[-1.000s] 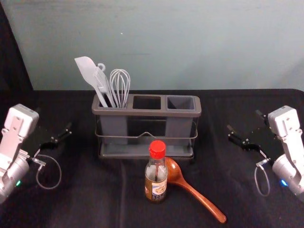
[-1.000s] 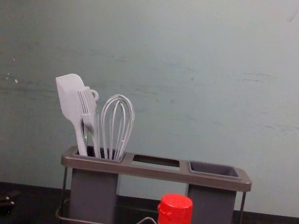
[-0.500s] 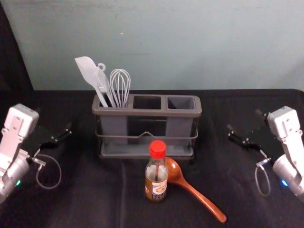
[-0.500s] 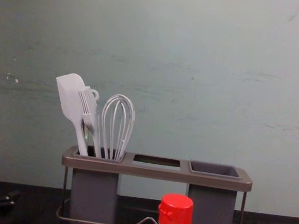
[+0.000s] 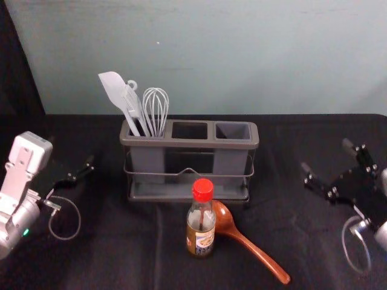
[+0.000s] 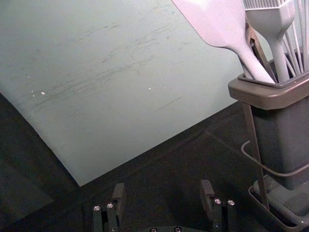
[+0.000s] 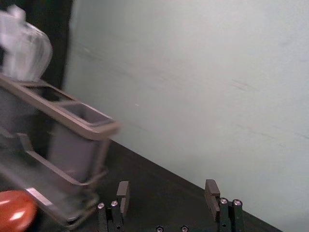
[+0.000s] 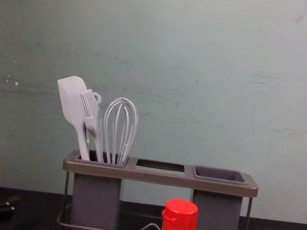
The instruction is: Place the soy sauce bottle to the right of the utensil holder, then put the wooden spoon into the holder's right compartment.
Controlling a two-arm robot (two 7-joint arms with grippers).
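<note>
Bottle (image 5: 201,228), long axis vertical, cap (image 5: 202,190) up

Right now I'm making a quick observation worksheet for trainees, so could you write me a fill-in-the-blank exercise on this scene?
1. The cap on the soy sauce bottle is coloured ____.
2. The whisk stands in the compartment at the ____ end of the utensil holder.
3. The wooden spoon lies with its bowl nearer the holder than its ____.
4. The right gripper, open off to the holder's right, is holding ____.

Missing words: red; left; handle; nothing.
</note>
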